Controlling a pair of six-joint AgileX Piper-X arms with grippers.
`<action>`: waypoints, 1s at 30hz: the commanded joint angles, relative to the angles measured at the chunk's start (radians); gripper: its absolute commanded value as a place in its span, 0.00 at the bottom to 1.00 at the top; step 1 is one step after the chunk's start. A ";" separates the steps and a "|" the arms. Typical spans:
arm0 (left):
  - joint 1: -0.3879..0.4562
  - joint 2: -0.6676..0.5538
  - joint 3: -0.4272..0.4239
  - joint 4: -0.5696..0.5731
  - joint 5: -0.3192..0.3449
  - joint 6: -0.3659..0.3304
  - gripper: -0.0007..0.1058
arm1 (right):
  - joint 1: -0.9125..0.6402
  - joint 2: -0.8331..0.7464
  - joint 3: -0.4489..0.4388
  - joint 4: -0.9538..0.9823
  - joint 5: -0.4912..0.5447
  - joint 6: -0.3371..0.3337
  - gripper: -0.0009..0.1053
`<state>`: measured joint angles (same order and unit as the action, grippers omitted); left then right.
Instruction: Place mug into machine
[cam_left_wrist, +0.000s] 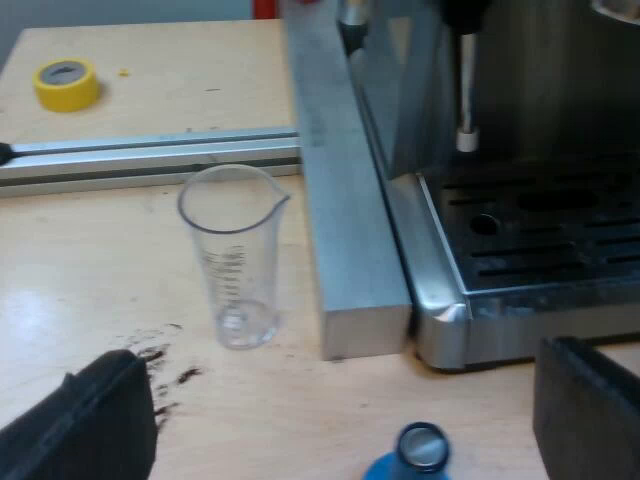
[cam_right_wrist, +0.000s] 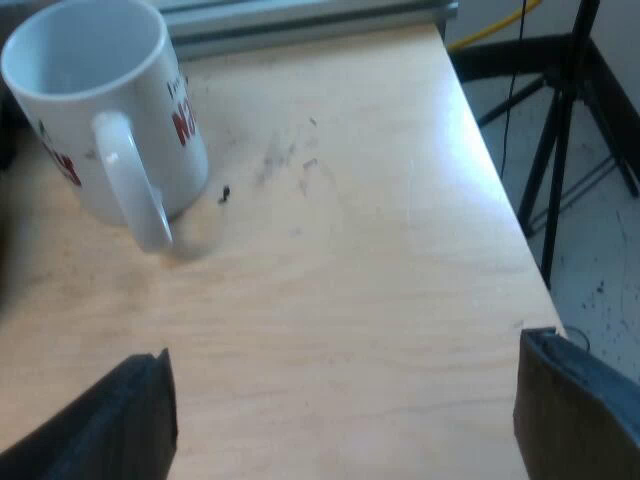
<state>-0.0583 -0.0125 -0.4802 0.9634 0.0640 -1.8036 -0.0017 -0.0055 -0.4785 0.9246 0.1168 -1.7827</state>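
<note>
A white mug (cam_right_wrist: 100, 120) with red lettering stands upright on the wooden table, its handle turned toward my right gripper (cam_right_wrist: 345, 410). That gripper is open, fingers wide apart, a short way from the mug and touching nothing. My left gripper (cam_left_wrist: 345, 420) is open too, hovering over the table before the espresso machine (cam_left_wrist: 520, 150). The machine's slotted drip tray (cam_left_wrist: 545, 240) lies bare under a steam wand (cam_left_wrist: 467, 90). A blue tamper (cam_left_wrist: 415, 455) sits between the left fingers, untouched.
An empty measuring glass (cam_left_wrist: 232, 255) stands upright beside a grey metal bar (cam_left_wrist: 345, 200) along the machine's side. Coffee grounds (cam_left_wrist: 165, 375) are spilled near it. A yellow tape roll (cam_left_wrist: 67, 83) lies beyond a metal rail (cam_left_wrist: 150, 155). The table edge (cam_right_wrist: 510, 210) drops to a stand's legs.
</note>
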 joint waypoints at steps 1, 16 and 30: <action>-0.001 -0.127 -0.019 -0.012 0.056 -0.002 0.74 | -0.005 -0.022 -0.052 0.000 -0.009 -0.051 0.68; -0.241 0.082 -0.111 -0.168 0.262 0.030 0.74 | 0.107 0.268 -0.305 0.105 -0.149 -0.081 0.68; -0.438 0.154 0.104 -0.424 0.332 0.105 0.74 | 0.127 0.312 -0.295 0.100 -0.164 -0.078 0.68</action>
<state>-0.4914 0.1414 -0.3899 0.5622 0.3828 -1.7060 0.1229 0.3090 -0.7736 1.0282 -0.0379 -1.8538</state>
